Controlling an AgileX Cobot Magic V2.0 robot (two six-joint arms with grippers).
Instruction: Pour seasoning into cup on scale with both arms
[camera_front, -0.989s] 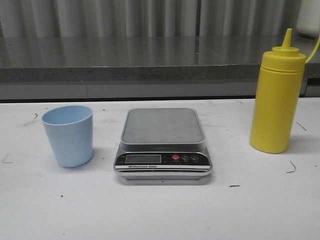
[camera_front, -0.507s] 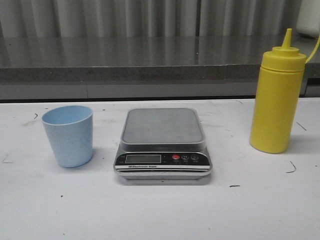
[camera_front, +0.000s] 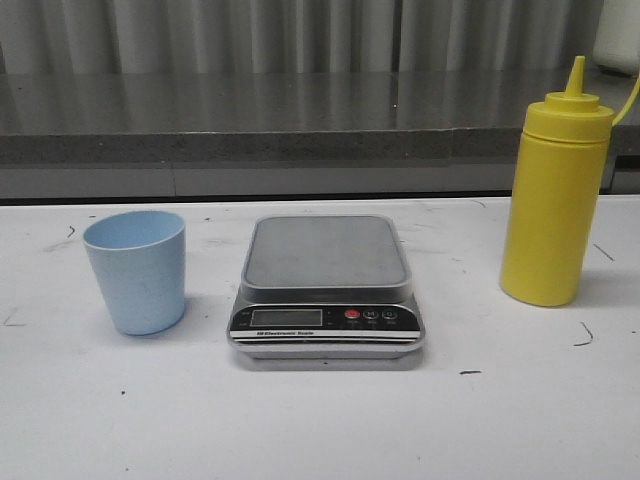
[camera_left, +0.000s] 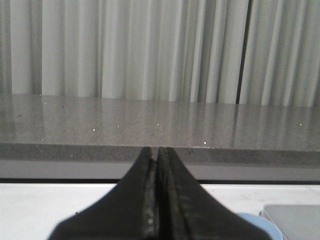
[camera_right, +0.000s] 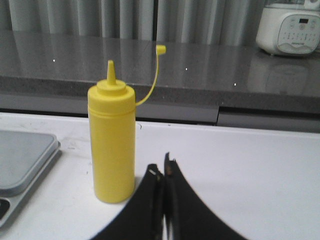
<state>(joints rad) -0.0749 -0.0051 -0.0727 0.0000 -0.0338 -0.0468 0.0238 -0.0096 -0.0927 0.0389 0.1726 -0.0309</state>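
Three things matter, all placed around the scale (camera_front: 326, 285) at the middle of the worktop (camera_front: 320, 420): the cup (camera_front: 136, 271) stands upright just beside it on the left arm's side, not touching, and the seasoning (camera_front: 556, 200) stands upright well apart on the other side, its small tethered cap hanging free off the nozzle, so the spout looks uncovered. Nothing sits on the steel platform, so the first step is probably moving the cup onto it. The left end effector (camera_left: 156, 200) is clenched with its fingers pressed together and empty, the cup's rim just showing beyond it; the right end effector (camera_right: 162, 200) is likewise clenched on nothing, near the bottle. To do this well, the left one should spread wide before dropping over the cup, take it by the wall below the rim, and set it centred on the platform, clear of the display; the right should grip the bottle mid-body and keep it upright until over the cup
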